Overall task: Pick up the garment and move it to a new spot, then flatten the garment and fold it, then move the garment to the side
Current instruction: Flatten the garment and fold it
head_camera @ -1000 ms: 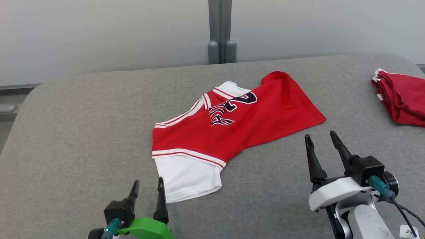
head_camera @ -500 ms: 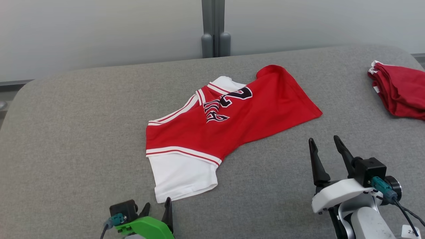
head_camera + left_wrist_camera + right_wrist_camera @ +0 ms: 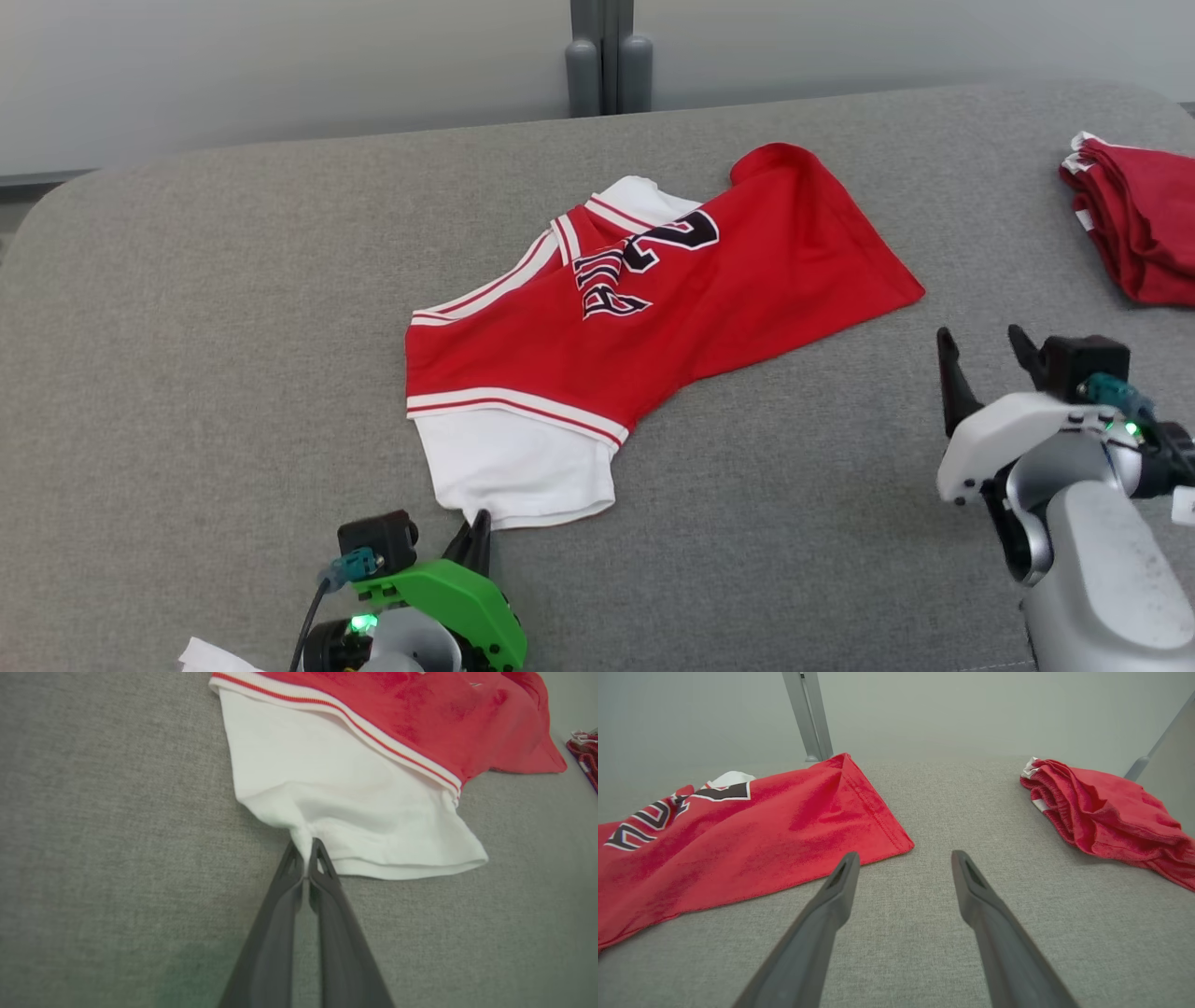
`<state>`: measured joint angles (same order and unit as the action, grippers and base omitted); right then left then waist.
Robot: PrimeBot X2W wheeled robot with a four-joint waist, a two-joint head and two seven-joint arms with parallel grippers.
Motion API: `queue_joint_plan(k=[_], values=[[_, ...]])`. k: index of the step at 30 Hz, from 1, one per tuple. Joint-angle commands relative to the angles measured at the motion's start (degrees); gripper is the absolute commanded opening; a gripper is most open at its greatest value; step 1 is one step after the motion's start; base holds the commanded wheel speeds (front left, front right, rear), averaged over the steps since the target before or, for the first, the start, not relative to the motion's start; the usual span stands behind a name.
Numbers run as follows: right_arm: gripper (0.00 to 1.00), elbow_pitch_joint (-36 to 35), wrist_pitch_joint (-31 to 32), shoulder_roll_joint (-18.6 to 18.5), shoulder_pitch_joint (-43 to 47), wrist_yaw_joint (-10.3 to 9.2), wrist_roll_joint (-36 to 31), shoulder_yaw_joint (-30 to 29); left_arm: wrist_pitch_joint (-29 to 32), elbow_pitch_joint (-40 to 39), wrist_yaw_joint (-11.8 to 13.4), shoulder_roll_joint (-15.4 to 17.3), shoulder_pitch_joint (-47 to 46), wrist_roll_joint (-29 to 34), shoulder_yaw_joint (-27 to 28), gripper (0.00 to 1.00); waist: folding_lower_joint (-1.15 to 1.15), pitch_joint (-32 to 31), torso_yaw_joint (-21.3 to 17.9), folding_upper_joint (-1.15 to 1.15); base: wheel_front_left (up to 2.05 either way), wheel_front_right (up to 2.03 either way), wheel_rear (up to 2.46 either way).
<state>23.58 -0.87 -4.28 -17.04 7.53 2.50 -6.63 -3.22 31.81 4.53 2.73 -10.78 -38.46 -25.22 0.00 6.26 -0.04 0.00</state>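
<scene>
The garment (image 3: 653,308) is a red jersey with white sleeves, striped trim and dark lettering, lying crumpled in the middle of the grey padded table. My left gripper (image 3: 476,537) is at its near white sleeve, shut on a pinch of the sleeve's corner (image 3: 306,847). The jersey's red body (image 3: 420,723) runs up and right in the left wrist view. My right gripper (image 3: 980,350) stands open off the jersey's right hem corner (image 3: 896,844), not touching it, with bare table between its fingers (image 3: 840,882).
A second red garment (image 3: 1134,224) lies bunched at the table's far right edge (image 3: 1101,807). A grey post (image 3: 607,56) rises behind the table against a pale wall. The grey table (image 3: 205,327) has bare cloth to the left and along the front.
My left gripper came forward to the white sleeve and shut on its corner. The right gripper stayed open. The camera shifted, so the whole scene sits higher and slightly right.
</scene>
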Motion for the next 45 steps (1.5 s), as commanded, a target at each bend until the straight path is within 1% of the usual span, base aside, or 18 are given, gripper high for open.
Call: queue_joint_plan(k=[1,6,8,11,17,18,19,20,21,22,24,30,34,36,40,43,45], values=[[1.00,1.70,1.45,-1.10,-2.49,-0.09,-0.84,-1.03,-0.68,-0.51,0.12,0.31,-1.41,0.26,-0.02,0.00,0.00,1.70,1.75,0.00,0.00,0.00,0.00],[1.00,10.13,5.39,-3.99,-10.89,-0.09,-1.78,-4.04,-1.44,-2.96,-0.10,0.40,-3.06,1.23,-0.83,0.00,0.00,4.85,4.67,0.00,0.00,0.00,0.00],[1.00,13.65,6.01,-5.40,-13.92,-0.09,-2.18,-4.81,-1.73,-4.10,-0.10,0.42,-3.74,1.50,-1.03,0.00,0.00,6.27,5.77,0.00,0.00,0.00,0.00],[1.00,19.17,6.80,-6.27,-17.73,-0.09,-1.51,-5.33,-1.90,-5.60,0.02,0.47,-4.47,1.73,-1.29,0.00,0.00,8.16,7.08,0.00,0.00,0.00,0.00],[1.00,28.87,6.34,-8.56,-24.28,-0.10,-1.61,-3.91,-1.87,-8.36,0.41,0.91,-5.33,2.14,-1.66,0.00,0.00,10.97,8.58,0.00,0.00,0.00,0.00],[1.00,31.64,6.95,-8.98,-25.80,-0.10,-1.78,-3.50,-1.93,-8.98,0.58,1.03,-5.36,2.24,-1.67,0.00,0.00,11.27,8.63,0.00,0.00,0.00,0.00],[0.94,32.90,7.40,-9.11,-26.43,-0.10,-1.82,-3.29,-1.98,-9.27,0.63,1.10,-5.36,2.29,-1.67,0.00,0.00,11.34,8.60,0.00,0.00,0.00,0.00],[0.57,34.38,7.95,-9.04,-27.03,-0.10,-1.57,-2.94,-2.04,-9.70,0.75,1.17,-5.37,2.37,-1.72,0.00,0.00,11.36,8.52,0.00,0.00,0.00,0.00],[0.39,35.42,8.27,-8.81,-27.39,-0.10,-1.17,-2.54,-2.05,-10.04,0.82,1.23,-5.38,2.33,-1.71,0.00,0.00,11.31,8.42,0.00,0.00,0.00,0.00],[0.27,36.61,8.42,-8.60,-27.78,-0.09,-0.72,-2.15,-2.07,-10.44,0.94,1.34,-5.39,2.24,-1.63,0.00,0.00,11.20,8.22,0.00,0.00,0.00,0.00],[0.00,38.62,7.63,-8.18,-28.84,-0.08,0.30,-0.40,-2.73,-11.56,1.10,1.52,-5.56,2.07,-1.18,0.00,0.00,10.70,7.44,0.00,0.00,0.00,0.00],[0.00,39.02,2.95,-6.88,-30.61,-0.08,5.82,3.55,-3.36,-14.54,0.81,3.18,-7.73,2.34,0.02,0.00,0.00,8.32,4.94,0.00,0.00,0.00,0.00],[0.00,36.88,1.22,-6.13,-29.52,-0.08,12.04,7.01,-3.25,-17.62,1.21,5.06,-10.67,3.24,1.13,0.00,0.00,5.40,2.98,0.00,0.00,0.00,0.00],[0.00,34.67,0.71,-6.19,-28.07,-0.08,15.59,9.33,-3.14,-19.68,1.46,6.11,-12.12,3.57,1.95,0.00,0.00,3.68,1.97,0.00,0.00,0.00,0.00],[0.00,27.11,0.29,-7.56,-24.75,-0.08,23.21,14.05,-2.40,-24.64,1.80,8.41,-14.49,4.27,3.23,0.00,0.00,-0.11,-0.18,0.00,0.00,0.00,0.00],[0.00,19.02,0.21,-10.04,-21.06,-0.08,28.51,17.15,-1.42,-29.29,2.20,10.17,-15.63,4.23,4.53,0.00,0.00,-2.92,-1.76,0.00,0.00,0.00,0.00],[0.00,13.10,0.46,-11.98,-18.68,-0.08,31.26,18.08,-0.86,-32.55,2.64,11.29,-16.07,4.22,5.52,0.00,0.00,-4.77,-2.89,0.00,0.00,0.00,0.00]])
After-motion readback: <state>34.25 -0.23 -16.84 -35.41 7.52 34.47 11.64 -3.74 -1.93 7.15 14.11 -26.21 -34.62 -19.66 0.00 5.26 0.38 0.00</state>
